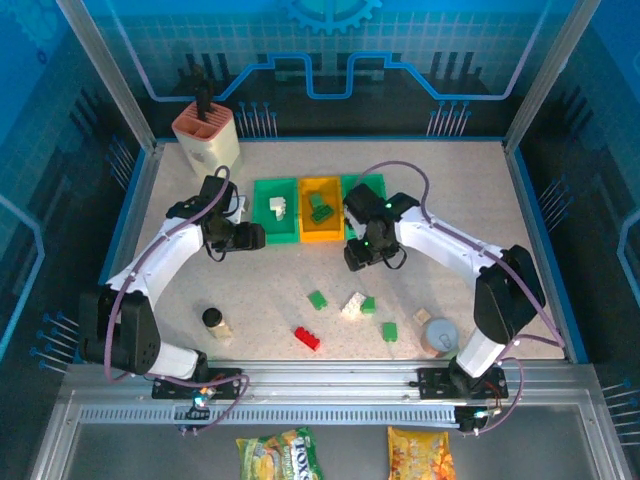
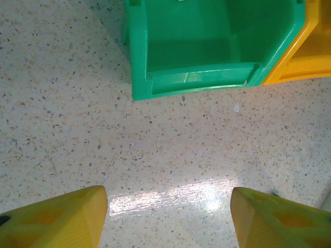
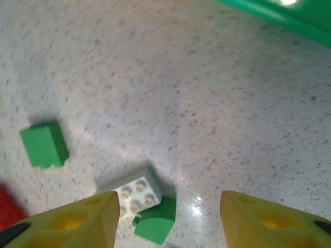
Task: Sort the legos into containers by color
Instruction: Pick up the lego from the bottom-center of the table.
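Three containers stand in a row at the back: a green bin (image 1: 275,232) holding a white lego (image 1: 277,206), a yellow-orange bin (image 1: 322,233) holding a green lego (image 1: 320,210), and a green bin (image 1: 372,184) partly behind the right arm. Loose legos lie nearer: green (image 1: 317,299), white (image 1: 352,305), green (image 1: 368,304), green (image 1: 389,331) and red (image 1: 307,338). My left gripper (image 2: 168,212) is open and empty over bare table just in front of the left green bin (image 2: 207,82). My right gripper (image 3: 169,219) is open above the table, with the white lego (image 3: 135,194) and a green lego (image 3: 155,222) by its left finger.
A beige slotted holder (image 1: 207,135) stands at the back left. A black-capped bottle (image 1: 214,321) is at the near left, and a grey cup (image 1: 439,336) at the near right. Another green lego (image 3: 44,144) and a red one (image 3: 8,209) lie left of the right gripper.
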`<state>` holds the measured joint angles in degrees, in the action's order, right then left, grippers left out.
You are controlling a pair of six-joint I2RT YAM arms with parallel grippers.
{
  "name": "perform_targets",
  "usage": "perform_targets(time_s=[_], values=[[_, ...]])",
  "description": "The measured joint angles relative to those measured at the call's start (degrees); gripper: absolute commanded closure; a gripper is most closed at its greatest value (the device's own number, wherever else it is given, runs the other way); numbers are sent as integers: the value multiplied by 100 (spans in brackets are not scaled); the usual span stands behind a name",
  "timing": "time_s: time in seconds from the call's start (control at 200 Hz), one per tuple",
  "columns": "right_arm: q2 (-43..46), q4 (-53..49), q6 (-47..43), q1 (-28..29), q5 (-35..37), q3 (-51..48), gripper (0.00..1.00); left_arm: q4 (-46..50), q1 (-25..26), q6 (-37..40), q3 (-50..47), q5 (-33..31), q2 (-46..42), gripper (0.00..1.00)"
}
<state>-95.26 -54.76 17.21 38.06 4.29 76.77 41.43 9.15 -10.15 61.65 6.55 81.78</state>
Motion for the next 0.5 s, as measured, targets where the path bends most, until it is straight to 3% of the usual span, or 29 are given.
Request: perform_targets(time_s=[0.155,0.495], values=[[20,-107,-564,328,9,-52,41,2,0,0,0,-2,0,35],[-693,-509,-1193,1113,284,0,25,2,0,2,0,-4,0,35]])
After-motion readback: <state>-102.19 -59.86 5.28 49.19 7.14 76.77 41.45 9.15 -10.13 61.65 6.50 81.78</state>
